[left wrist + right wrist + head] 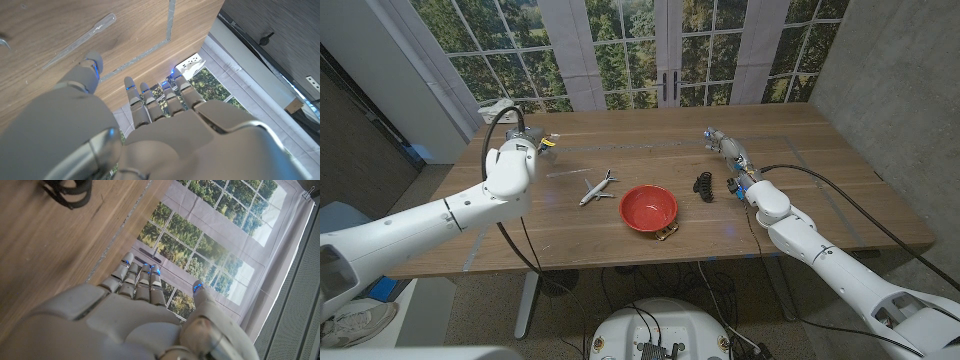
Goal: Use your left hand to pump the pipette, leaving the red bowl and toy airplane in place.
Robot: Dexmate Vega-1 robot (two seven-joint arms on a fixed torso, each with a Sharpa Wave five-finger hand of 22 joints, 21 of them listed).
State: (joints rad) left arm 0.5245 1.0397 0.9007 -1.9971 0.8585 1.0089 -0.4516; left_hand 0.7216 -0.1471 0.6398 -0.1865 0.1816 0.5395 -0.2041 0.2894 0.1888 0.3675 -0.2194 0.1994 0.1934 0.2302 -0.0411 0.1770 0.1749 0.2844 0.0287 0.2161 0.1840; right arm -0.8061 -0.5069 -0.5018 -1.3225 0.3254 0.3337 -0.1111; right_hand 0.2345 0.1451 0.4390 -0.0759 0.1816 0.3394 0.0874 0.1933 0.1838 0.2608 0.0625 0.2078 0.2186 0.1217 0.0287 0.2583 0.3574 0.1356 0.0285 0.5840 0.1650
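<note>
A tall window backs the wooden table (800,150), where the clear plastic pipette (80,37) lies at the far left, just beside the empty left hand (145,130), whose fingers are loosely apart. The right hand (732,152), fingers together and holding nothing, waits far right. A clumsy grasp could roll the slim pipette away, or a wide sweep could nudge the white toy airplane (597,188) or the red round bowl (648,208) nearby.

White rounded arm shells, black cables, grey fingers (150,107) with blue-lit tips
</note>
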